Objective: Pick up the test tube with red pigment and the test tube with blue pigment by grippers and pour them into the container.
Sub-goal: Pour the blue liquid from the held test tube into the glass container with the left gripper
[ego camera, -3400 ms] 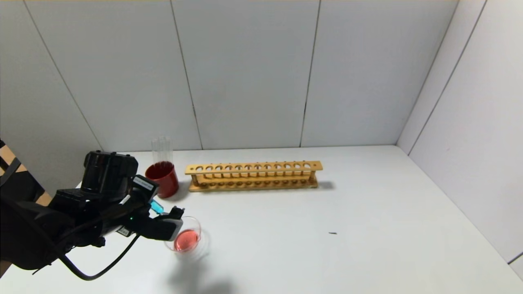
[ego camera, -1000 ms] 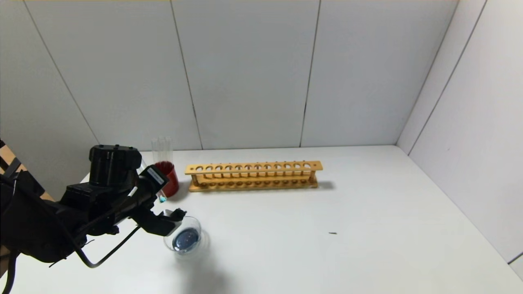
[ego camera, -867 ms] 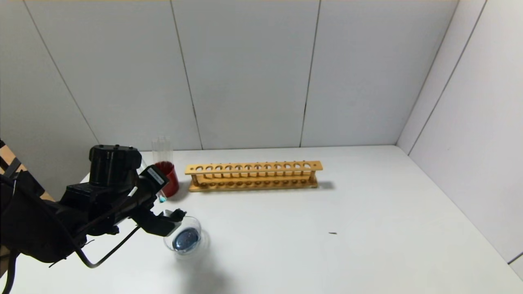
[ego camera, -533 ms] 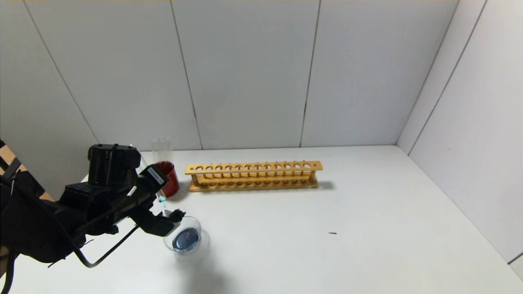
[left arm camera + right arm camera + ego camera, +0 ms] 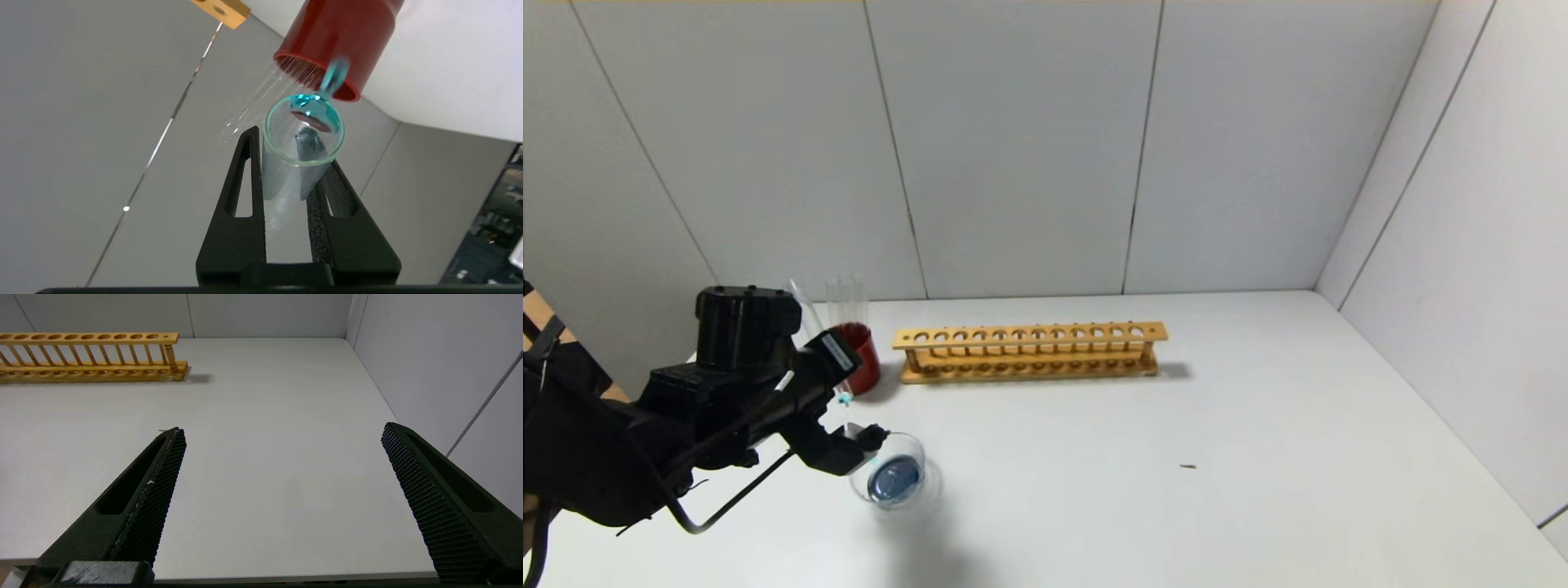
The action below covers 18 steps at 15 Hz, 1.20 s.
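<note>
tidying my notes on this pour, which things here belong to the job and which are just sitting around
Job:
- left tool, shut on the test tube with blue pigment
- container, holding dark liquid

Lying about:
- red cup holding clear tubes
- wooden rack
- right tool, open

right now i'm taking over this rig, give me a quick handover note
Left tool: shut on the test tube with blue pigment, held near the container; only a teal trace shows at the tube's mouth.
Right tool: open, holding nothing, over the bare table to the right of the wooden rack.
Container: sits on the table in front of the red cup and holds dark blue liquid.
Red cup: plain clear tubes stand in it.
Done: the blue looks poured in.
Left: the tube is not yet put down. I cannot spot a red-filled tube anywhere.
</note>
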Available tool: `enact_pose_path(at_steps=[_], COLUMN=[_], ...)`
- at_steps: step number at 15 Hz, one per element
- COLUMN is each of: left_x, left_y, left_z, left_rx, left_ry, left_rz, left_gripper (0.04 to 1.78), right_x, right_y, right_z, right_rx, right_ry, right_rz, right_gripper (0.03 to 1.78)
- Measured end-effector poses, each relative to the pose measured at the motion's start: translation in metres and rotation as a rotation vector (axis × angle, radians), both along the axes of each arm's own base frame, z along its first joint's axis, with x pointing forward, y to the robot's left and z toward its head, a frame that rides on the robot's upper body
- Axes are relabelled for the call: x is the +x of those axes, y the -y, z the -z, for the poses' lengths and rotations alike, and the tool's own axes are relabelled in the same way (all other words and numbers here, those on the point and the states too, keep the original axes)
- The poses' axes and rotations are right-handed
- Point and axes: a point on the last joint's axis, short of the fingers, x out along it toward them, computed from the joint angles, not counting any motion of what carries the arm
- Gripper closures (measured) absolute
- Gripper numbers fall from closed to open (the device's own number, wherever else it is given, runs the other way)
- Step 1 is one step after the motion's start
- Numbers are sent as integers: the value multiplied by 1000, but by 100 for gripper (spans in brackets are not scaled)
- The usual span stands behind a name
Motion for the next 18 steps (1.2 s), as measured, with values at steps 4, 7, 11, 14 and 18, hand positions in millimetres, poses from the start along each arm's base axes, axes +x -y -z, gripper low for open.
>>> enact_pose_path(at_steps=[4,7,11,14,18], left_x=[0,-1,-2,-2,-3], left_y=[2,3,5,5,5], left_z=[0,2,5,6,5], left_rx=[15,5,10,4,-5], left_ry=[5,-8,-23,-24,-24], left_rz=[18,48,89,90,101], left_gripper=[149,149,149,149,149], right_x=[0,0,0,0,0], right_y=[0,0,0,0,0], right_z=[0,0,0,0,0], right_rx=[0,0,0,0,0], right_ry=[0,0,0,0,0], right_rz=[0,0,0,0,0], right_gripper=[6,6,6,6,6])
